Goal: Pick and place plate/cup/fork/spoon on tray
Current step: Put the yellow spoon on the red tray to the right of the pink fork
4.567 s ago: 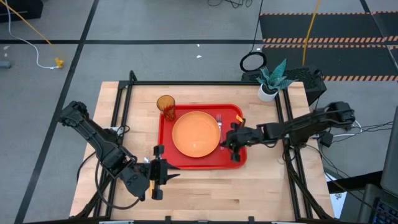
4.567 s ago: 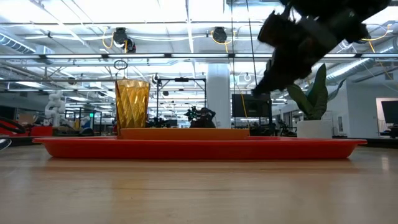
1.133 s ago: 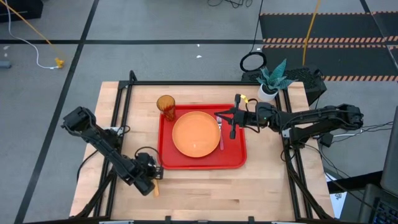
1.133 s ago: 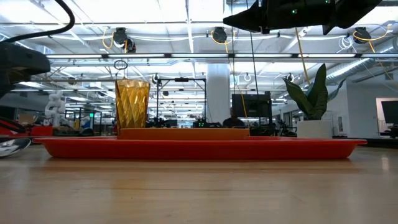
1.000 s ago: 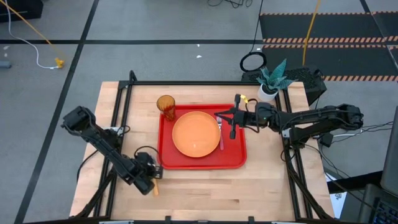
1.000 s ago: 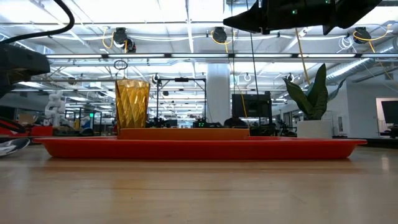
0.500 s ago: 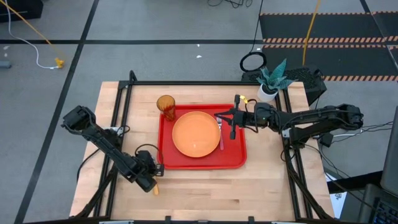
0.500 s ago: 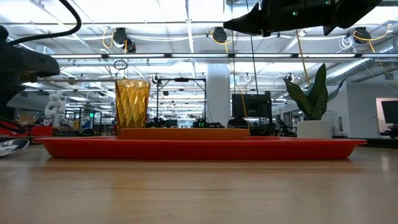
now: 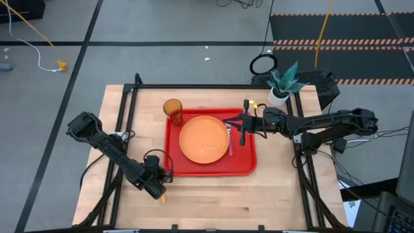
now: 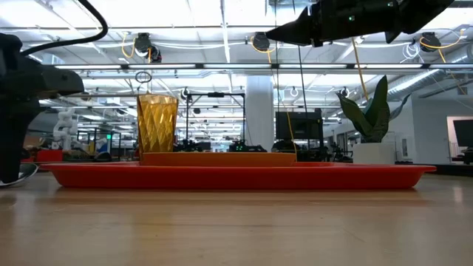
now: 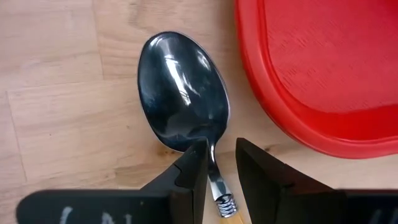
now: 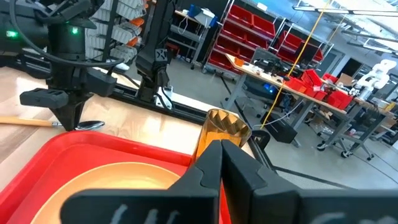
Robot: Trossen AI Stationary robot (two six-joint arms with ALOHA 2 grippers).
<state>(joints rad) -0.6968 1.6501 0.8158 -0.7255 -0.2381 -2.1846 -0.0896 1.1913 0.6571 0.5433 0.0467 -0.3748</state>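
The left tool (image 11: pixel 216 168) is straddling the spoon (image 11: pixel 185 109) at its thin neck, fingers narrowly apart, not yet pinching; it should be closing squarely there. Ahead of it the shiny bowl is lying face-up on the table (image 11: pixel 56 112), just beside the tray (image 11: pixel 323 68). The right tool (image 9: pixel 234 123) is hovering closed above the tray.

1. A robotics lab or industrial workshop: the wooden counter (image 9: pixel 207 188) stands on a smooth grey floor, with a black metal frame (image 9: pixel 194 87) bolted round it.
2. Black-and-orange hazard-striped matting (image 9: pixel 336 32) lies on the floor at the far right, and loose cables (image 9: pixel 32 45) trail across the far left floor.
3. The low view shows a high ceiling with strip lights (image 10: pixel 222 15) and exposed ducts.
4. Red storage bins on shelving (image 12: pixel 249 28) and cluttered workbenches (image 12: pixel 292 74) fill the room behind.
5. A potted plant (image 9: pixel 281 84) sits at the counter's far right corner.
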